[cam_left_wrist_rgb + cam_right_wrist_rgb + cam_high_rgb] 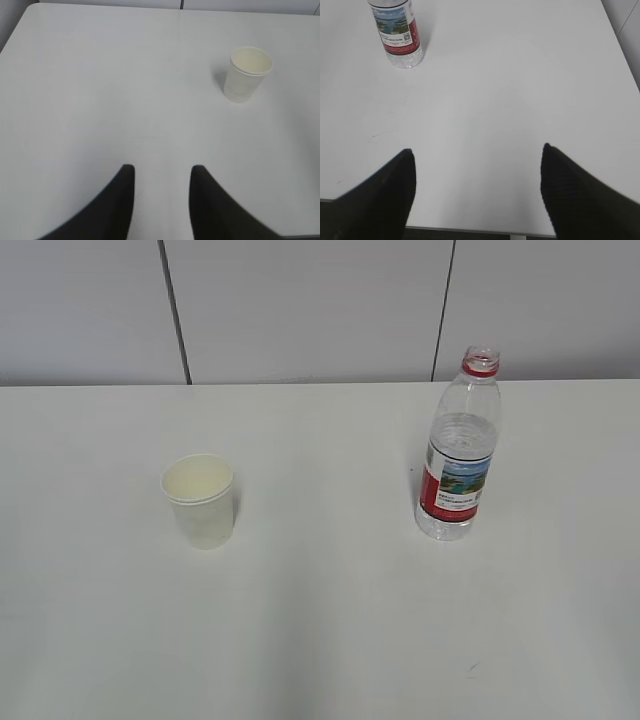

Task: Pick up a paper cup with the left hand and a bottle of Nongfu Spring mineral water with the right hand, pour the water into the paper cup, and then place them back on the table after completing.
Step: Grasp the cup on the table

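A cream paper cup (pixel 200 500) stands upright and empty on the white table (pixel 320 640), left of centre; it also shows in the left wrist view (pixel 246 74). A clear uncapped Nongfu Spring bottle (pixel 458 450) with a red label stands upright at the right, holding clear water (pixel 462 435); its lower part shows in the right wrist view (pixel 397 32). Neither arm shows in the exterior view. My left gripper (pixel 162 172) is open and empty, well short of the cup. My right gripper (pixel 477 150) is wide open and empty near the table's front edge, far from the bottle.
A grey panelled wall (pixel 300 310) runs behind the table. The table's front edge (pixel 470 231) lies just under my right gripper. The table's left corner (pixel 30 10) shows in the left wrist view.
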Robot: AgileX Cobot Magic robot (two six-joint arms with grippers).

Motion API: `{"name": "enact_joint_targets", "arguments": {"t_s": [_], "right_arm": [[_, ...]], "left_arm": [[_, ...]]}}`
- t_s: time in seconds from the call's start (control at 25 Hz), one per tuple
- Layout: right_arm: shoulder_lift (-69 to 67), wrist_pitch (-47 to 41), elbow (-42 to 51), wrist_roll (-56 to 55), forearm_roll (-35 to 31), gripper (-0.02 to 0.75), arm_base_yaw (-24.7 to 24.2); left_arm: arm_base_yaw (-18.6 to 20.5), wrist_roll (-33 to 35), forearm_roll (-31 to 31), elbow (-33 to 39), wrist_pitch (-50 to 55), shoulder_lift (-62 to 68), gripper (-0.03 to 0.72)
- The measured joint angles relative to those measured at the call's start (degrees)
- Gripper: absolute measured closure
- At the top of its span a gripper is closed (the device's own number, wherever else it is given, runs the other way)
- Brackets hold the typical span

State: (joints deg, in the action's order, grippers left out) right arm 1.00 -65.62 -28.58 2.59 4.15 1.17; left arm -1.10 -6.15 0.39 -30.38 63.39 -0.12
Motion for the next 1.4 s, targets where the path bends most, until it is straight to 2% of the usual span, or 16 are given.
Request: {"name": "enact_joint_targets", "arguments": {"t_s": [0.68,0.88,1.2,1.4], "right_arm": [[0.0,0.4,-0.8,0.0,-0.1,0.166,0.0],[-2.6,4.7,-4.0,0.0,-0.1,0.166,0.0],[-12.8,13.6,-6.2,-0.4,-1.3,0.166,0.0],[-18.7,20.6,-6.4,-0.9,-2.8,0.166,0.0]], "left_arm": [[0.0,0.0,0.0,0.0,0.0,0.0,0.45],[0.0,0.0,-0.1,0.0,-0.1,0.0,0.45],[0.0,0.0,-4.1,0.0,-0.5,0.2,0.45],[0.0,0.0,-4.3,-1.0,-3.8,5.4,0.45]]}}
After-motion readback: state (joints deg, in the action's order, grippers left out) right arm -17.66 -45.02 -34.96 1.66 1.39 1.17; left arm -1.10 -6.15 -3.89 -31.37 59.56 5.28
